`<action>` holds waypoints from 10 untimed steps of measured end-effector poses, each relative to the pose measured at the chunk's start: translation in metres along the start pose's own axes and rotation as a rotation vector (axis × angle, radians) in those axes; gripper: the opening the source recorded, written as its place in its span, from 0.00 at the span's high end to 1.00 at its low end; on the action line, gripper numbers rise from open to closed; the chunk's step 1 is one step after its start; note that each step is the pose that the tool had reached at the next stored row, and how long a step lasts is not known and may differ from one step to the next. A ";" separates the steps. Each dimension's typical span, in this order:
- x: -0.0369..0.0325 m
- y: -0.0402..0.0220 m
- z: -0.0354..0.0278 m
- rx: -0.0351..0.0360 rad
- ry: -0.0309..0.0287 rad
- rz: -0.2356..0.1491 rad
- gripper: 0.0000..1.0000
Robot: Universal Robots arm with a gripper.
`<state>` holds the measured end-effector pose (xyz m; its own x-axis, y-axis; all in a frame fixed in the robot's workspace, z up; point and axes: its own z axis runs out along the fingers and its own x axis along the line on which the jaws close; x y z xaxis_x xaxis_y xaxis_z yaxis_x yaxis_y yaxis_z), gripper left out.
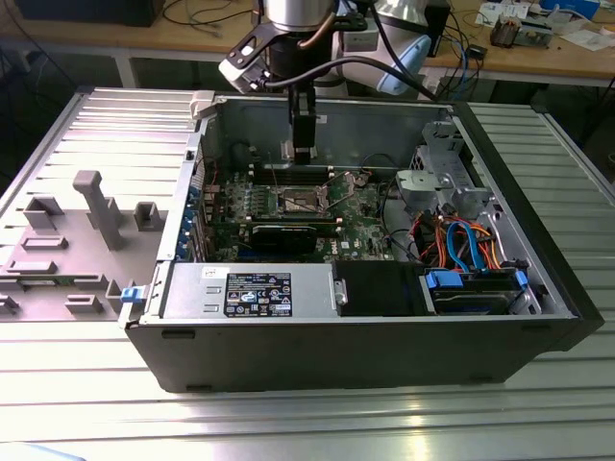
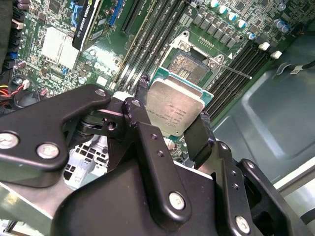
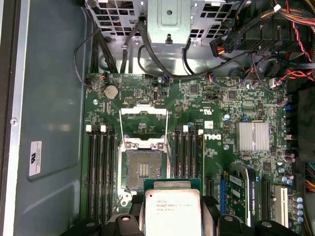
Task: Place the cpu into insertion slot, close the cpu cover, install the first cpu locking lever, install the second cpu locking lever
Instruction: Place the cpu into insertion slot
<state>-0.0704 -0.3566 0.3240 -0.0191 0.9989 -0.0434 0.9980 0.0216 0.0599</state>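
One gripper [image 2: 173, 104]: clamped on the cpu [image 2: 175, 107], with a black finger against each of two opposite edges in both wrist views [image 3: 171, 212].
Cpu [image 3: 171, 210]: held flat and silvery top up, above the green board and not seated. In the first wrist view its edge overlapped the near rim of the insertion slot [image 3: 142, 169].
Insertion slot [image 2: 189, 68]: bare, its dark pin field exposed, lying between two banks of memory slots [image 3: 98, 162].
Cpu cover [image 3: 142, 111]: swung open and folded back from the slot's far side, its window showing the board beneath.
Lever [image 2: 234, 72]: a thin metal rod that ran from a slot corner out across the memory slots.
Arm: in the exterior view it reached down into the open computer case [image 1: 384, 336], with the gripper [image 1: 304, 144] above the slot [image 1: 293, 202].
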 end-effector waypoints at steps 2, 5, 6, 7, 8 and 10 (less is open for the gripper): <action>0.0000 -0.0003 0.0001 -0.0001 0.0001 0.000 0.45; 0.0000 -0.0007 0.0002 -0.0001 0.0001 0.000 0.45; 0.0000 -0.0008 0.0002 0.0000 0.0000 0.000 0.45; 0.0001 -0.0011 0.0003 -0.0001 0.0000 0.000 0.45; 0.0001 -0.0013 0.0004 0.0000 0.0001 0.000 0.45; 0.0001 -0.0020 0.0006 0.0000 0.0001 0.000 0.45</action>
<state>-0.0724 -0.3565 0.3233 -0.0190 0.9989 -0.0432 0.9980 0.0216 0.0599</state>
